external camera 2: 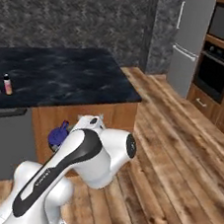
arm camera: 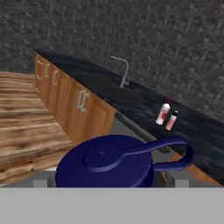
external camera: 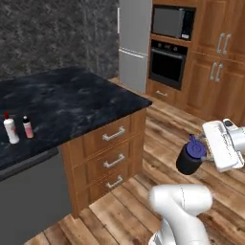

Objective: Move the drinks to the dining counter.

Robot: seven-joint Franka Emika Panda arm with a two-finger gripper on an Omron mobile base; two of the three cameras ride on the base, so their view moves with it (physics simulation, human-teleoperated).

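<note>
In the left base view, the squat black bottle with a blue looped cap [external camera: 191, 157] is seen held in the air over the wooden plank floor [external camera: 158, 191], carried at the end of the white two-finger gripper [external camera: 203, 154]; the jaws are spread wide around the bottle's body and are judged to be gripping it, since nothing else supports it. The long black-blue marbled stone dining counter [external camera: 72, 103] lies to the left of the bottle and lower than it; on its near left part the slim white bottle with a red cap [external camera: 10, 130] and the tiny pink-and-white bottle with a dark cap [external camera: 28, 128] are set upright, just beside each other but apart.

In the right base view, the blue cap of the held bottle [external camera 2: 58, 136] is glimpsed behind the white arm, in front of the brown wooden cabinet [external camera 2: 78, 117]; the two small bottles [external camera 2: 0, 83] are seen at the far left of the dark top.

In the hand view, the blue cap [arm camera: 111, 162] is seen from above between the finger tips, its loop handle turned to the right; beyond it the two standing bottles, the dark sink and the steel faucet [arm camera: 124, 72] are seen on the counter. The coming move is judged to turn on this: the counter surface lies ahead of and below the held bottle, so no lift before the carry across is called for.
</note>
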